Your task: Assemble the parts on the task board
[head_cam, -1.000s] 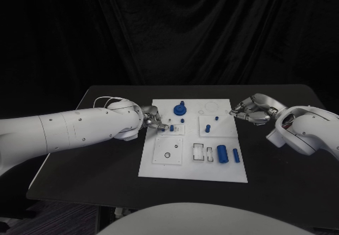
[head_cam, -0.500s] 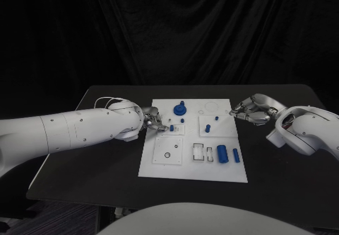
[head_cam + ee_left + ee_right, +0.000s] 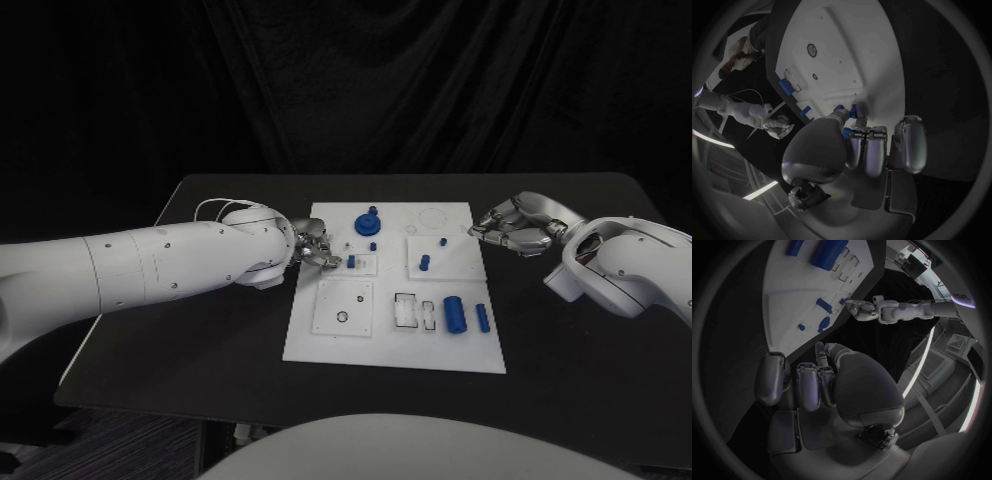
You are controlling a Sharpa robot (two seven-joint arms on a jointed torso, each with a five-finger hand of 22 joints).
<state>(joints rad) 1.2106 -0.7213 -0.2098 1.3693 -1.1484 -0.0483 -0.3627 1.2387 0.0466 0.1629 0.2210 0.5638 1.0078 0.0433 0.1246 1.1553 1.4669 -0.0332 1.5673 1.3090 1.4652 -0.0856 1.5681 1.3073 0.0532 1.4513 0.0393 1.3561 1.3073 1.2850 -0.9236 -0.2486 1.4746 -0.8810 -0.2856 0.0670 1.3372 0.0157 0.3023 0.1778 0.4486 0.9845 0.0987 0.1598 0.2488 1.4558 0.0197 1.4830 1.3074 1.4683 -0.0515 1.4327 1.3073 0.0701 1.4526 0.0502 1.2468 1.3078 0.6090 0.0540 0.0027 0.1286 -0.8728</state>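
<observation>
The white task board (image 3: 325,335) lies in the middle of the table. My left hand (image 3: 317,250) is at the board's left edge, fingertips pinching a small blue peg (image 3: 351,262) over a small square plate. The same peg (image 3: 857,111) sits at the fingertips of the left hand (image 3: 861,145) in the left wrist view. My right hand (image 3: 512,226) hovers at the board's right edge, fingers curled in with nothing in them; the curled right hand (image 3: 811,385) is beside the board (image 3: 786,300).
On the board sit a blue knob (image 3: 368,222), a short peg (image 3: 424,263), a thick blue cylinder (image 3: 453,313) and a slim blue bar (image 3: 482,318). Empty slots (image 3: 407,312) and a plate with a ring hole (image 3: 343,316) lie near the front.
</observation>
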